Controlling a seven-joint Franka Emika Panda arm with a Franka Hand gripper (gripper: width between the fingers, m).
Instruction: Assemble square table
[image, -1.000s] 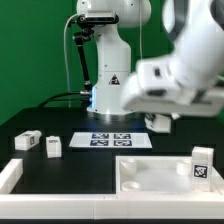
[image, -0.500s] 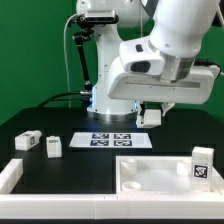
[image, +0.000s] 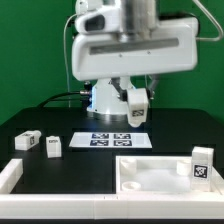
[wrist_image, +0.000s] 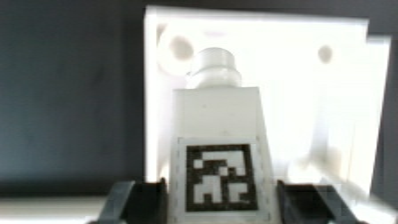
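Note:
My gripper (image: 136, 108) hangs above the table's middle, behind the marker board. It is shut on a white leg (image: 135, 102) that bears a black-and-white tag. In the wrist view the leg (wrist_image: 221, 130) stands between my two dark fingers (wrist_image: 135, 202), its round peg end pointing away from the camera. The white square tabletop (wrist_image: 329, 100) lies beyond it with holes near its corners. In the exterior view the tabletop (image: 150, 178) lies at the front right, recess up. A second leg (image: 201, 165) stands upright at its right side. Two more legs (image: 28, 140) (image: 52, 146) lie at the left.
The marker board (image: 110, 139) lies flat in the middle of the black table. A long white bar (image: 12, 176) edges the front left of the workspace. The robot base (image: 108, 95) stands behind the marker board.
The arm has swung from the exterior view's right toward the centre, carrying the leg with it. The other legs and the tabletop have not moved.

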